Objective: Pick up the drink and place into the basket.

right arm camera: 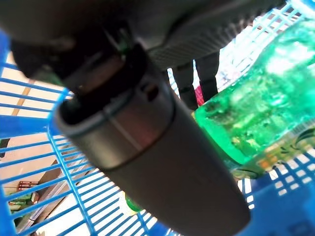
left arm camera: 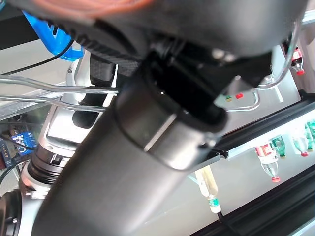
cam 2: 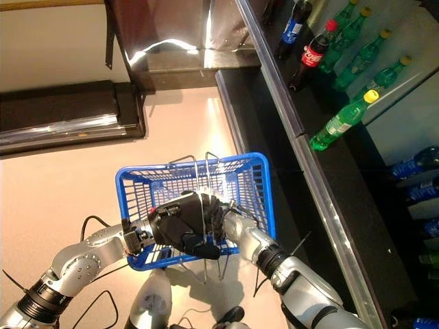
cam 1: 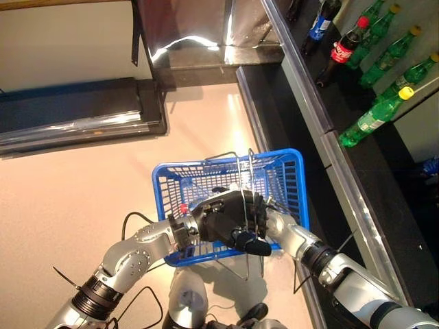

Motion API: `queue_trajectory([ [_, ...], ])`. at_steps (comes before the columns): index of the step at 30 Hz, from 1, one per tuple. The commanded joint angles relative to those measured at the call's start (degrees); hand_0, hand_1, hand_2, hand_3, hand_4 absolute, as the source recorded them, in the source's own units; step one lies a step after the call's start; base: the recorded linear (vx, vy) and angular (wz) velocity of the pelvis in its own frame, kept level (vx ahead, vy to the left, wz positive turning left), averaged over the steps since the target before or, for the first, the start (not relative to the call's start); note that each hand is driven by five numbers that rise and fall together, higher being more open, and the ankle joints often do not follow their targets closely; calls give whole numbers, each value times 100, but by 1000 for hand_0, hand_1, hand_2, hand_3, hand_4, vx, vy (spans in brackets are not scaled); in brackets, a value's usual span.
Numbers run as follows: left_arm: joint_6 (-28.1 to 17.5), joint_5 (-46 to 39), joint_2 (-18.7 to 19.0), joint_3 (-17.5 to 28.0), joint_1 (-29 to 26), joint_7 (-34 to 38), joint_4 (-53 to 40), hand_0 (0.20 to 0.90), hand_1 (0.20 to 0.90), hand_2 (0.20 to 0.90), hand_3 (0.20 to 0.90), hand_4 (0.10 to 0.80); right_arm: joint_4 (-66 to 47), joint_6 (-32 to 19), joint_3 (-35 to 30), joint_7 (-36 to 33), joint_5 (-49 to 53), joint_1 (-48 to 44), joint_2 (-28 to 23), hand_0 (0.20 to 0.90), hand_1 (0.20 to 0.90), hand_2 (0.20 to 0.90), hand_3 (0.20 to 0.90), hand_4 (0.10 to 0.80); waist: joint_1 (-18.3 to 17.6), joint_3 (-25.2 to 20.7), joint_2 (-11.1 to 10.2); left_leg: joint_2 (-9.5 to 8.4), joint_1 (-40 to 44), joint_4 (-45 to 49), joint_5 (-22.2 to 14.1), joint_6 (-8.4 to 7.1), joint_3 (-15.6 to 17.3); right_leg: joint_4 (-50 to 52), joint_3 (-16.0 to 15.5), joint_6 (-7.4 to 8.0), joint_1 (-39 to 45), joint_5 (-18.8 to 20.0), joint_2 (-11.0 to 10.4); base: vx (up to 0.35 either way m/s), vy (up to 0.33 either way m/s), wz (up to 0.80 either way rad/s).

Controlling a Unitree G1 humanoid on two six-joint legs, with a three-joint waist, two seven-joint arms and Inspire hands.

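Note:
A blue plastic basket (cam 1: 296, 171) hangs over the pale floor, its wire handles (cam 1: 241, 178) standing up. My left hand (cam 1: 223, 223) reaches in from the lower left, fingers curled round the handles at the basket's near rim; the wires (left arm camera: 59, 86) show past it in the left wrist view. My right hand (cam 1: 266, 212) comes in from the lower right and is down inside the basket, mostly hidden behind the left hand. Its wrist view shows the thumb (right arm camera: 162, 162) against a green drink bottle (right arm camera: 256, 108), with the basket's mesh (right arm camera: 29, 128) all around. Something small and red (cam 1: 183, 208) lies inside.
A dark shelf with a metal rail (cam 1: 309, 103) runs along the right. On it stand several green bottles (cam 1: 374, 120), a cola bottle (cam 1: 343, 49) and a blue-labelled bottle (cam 1: 319, 26). A dark shelf stands at the back left.

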Motion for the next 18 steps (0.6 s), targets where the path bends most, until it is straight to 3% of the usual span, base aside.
queue_trajectory([
  [1, -1361, -977, -1782, -339, -857, -969, -1715, 300, 300, 300, 200, 100, -64, -287, 110, -518, 313, -4, 269, 900, 900, 900, 900, 800, -14, -2207, 98, -45, 180, -281, -178, 102, -116, -11, 202, 6, 49, -104, 85, -6, 18, -5],
  [18, -1807, -757, -1690, 168, -443, -715, -1534, 300, 300, 300, 200, 100, -1286, -127, -355, -633, 422, 353, -370, 900, 900, 900, 900, 800, -373, -2155, 253, 50, 356, -281, -197, 90, 333, -11, 278, 59, 22, -47, -25, -18, 24, -5],
])
